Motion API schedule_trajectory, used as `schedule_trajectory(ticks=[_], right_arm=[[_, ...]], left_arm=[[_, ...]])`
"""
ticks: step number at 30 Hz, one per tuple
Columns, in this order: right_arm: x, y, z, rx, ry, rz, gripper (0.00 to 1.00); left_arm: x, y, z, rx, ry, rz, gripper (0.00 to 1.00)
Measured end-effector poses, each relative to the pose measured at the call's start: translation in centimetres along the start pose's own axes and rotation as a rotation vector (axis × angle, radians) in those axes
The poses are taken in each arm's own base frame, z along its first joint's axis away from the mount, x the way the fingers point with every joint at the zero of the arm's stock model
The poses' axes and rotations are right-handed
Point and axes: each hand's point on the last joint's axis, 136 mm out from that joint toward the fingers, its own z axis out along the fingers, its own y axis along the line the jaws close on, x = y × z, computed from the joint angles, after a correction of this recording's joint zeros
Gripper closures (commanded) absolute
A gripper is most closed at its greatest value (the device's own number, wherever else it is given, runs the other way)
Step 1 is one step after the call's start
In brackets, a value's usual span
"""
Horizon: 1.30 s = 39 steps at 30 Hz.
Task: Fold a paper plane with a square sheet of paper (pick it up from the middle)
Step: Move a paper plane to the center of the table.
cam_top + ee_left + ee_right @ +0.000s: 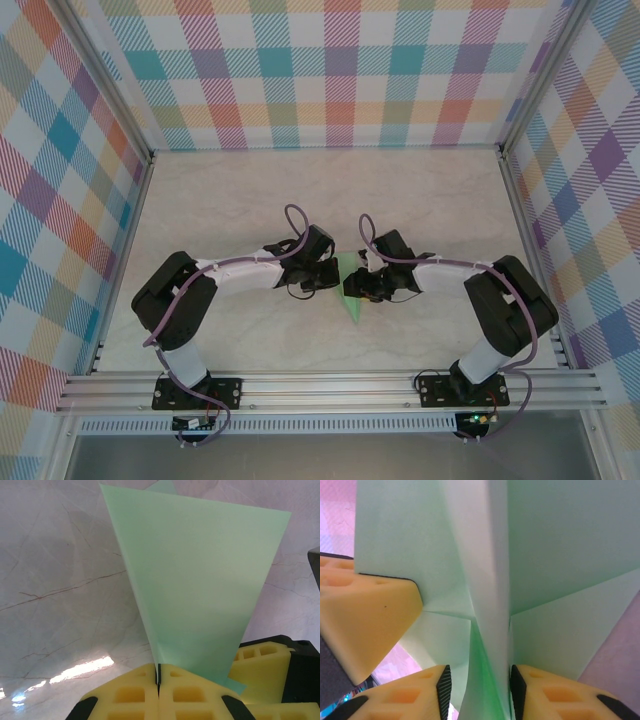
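While the left gripper (158,675) held the paper plane (349,288) pinched fast from its 9 o'clock side at the middle of the table (250,200), the right gripper (480,682), at 3 o'clock, straddled the centre fold with narrow-set fingers (420,695); whether they gripped could not be told. Opposing pulls risked tearing the thin sheet, and a loose right hold could have let it twist off line.
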Motion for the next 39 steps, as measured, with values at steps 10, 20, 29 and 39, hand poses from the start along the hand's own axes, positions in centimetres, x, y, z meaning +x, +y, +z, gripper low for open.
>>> schedule_trajectory(ticks=[10,20,29,39], right_arm=[[0.3,-0.7,1.1,0.078,0.033,-0.011,0.77],[-0.1,-0.5,0.5,0.197,0.029,-0.051,0.91],[-2.9,0.7,-3.0,0.453,-0.047,-0.101,0.87],[-3.6,-1.8,0.2,0.671,0.056,-0.109,0.89]], left_arm=[[0.0,0.1,0.0,-0.001,0.000,-0.001,0.92],[0.6,1.0,-0.1,-0.013,0.003,-0.018,0.71],[-1.6,0.9,-7.1,0.016,-0.218,-0.052,0.48],[-0.9,7.2,-10.7,-0.125,-0.339,-0.162,0.46]])
